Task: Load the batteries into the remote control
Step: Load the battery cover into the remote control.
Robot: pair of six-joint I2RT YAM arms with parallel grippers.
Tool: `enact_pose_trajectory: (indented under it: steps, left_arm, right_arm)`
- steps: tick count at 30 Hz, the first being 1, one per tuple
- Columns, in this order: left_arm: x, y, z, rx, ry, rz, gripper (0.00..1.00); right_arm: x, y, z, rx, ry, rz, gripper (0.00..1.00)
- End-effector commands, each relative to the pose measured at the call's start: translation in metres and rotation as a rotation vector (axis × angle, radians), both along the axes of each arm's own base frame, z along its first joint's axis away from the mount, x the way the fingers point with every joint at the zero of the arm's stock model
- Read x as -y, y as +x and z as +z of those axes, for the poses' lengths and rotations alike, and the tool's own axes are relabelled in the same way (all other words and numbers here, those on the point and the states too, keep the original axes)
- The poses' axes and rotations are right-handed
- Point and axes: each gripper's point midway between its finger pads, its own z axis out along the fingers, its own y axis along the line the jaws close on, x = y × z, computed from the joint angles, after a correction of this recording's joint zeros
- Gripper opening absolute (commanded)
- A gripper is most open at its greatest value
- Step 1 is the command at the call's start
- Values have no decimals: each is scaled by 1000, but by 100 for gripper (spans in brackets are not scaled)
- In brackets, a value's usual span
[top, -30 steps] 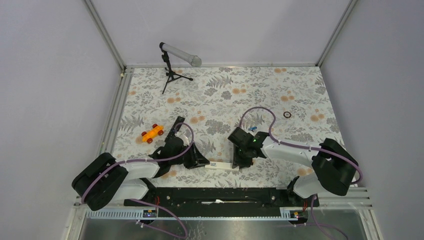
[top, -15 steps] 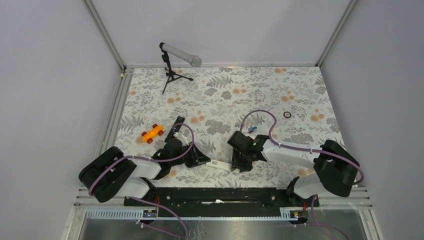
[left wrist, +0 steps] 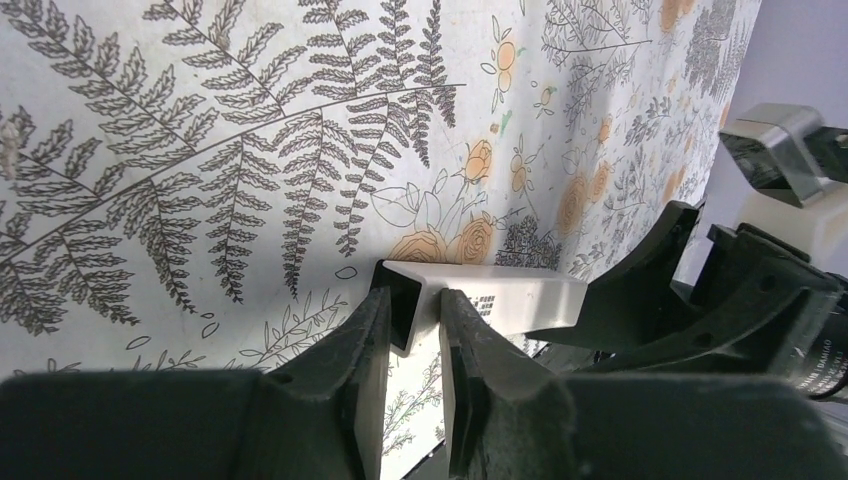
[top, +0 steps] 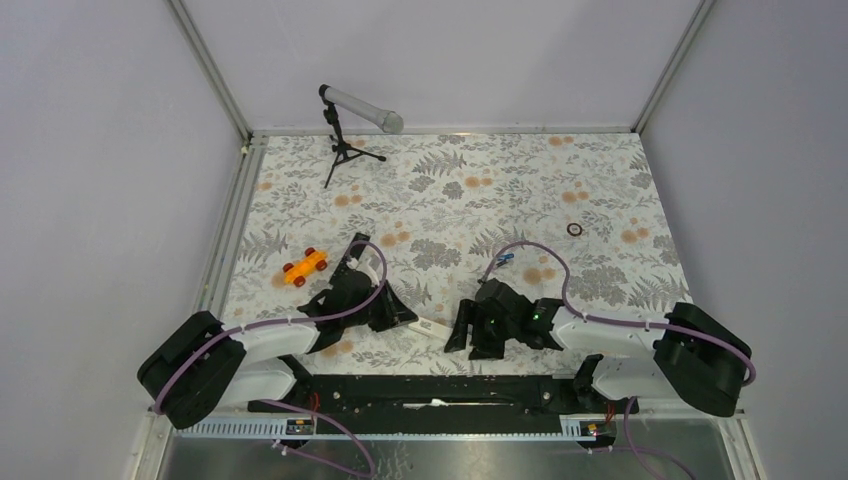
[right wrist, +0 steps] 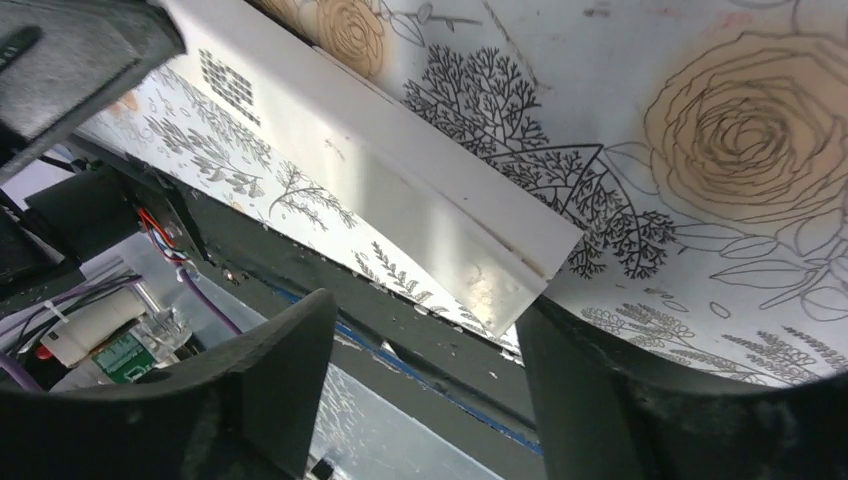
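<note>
Clearly the left gripper [left wrist: 412,330] pinches the remote [left wrist: 505,297] at one end; the right gripper [right wrist: 425,345] stands open around the other. It should stay level.

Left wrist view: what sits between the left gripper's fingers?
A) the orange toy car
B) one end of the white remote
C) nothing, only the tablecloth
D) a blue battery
B: the left gripper has its two fingers pressed on either side of the end of the white remote, whose body runs on past them.
</note>
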Motion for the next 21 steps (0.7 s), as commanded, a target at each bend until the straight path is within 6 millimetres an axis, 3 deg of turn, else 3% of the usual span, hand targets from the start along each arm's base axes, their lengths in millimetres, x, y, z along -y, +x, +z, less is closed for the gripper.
enact_pose_trajectory:
  steps: [1,5,13,21]
  left_arm:
    - [-30,-48,-48,-188,192,-74,0]
    - [-31,-47,-48,-186,204,-73,1]
    - [-35,-46,-48,-181,225,-67,8]
    - [-36,-43,-44,-163,226,-51,22]
  right_arm:
    - [38,26,-25,177,-159,-55,77]
    - [40,36,-13,174,-124,-108,80]
    - [67,43,-20,128,-283,-164,79]
    - [79,49,-16,177,-339,-146,59]
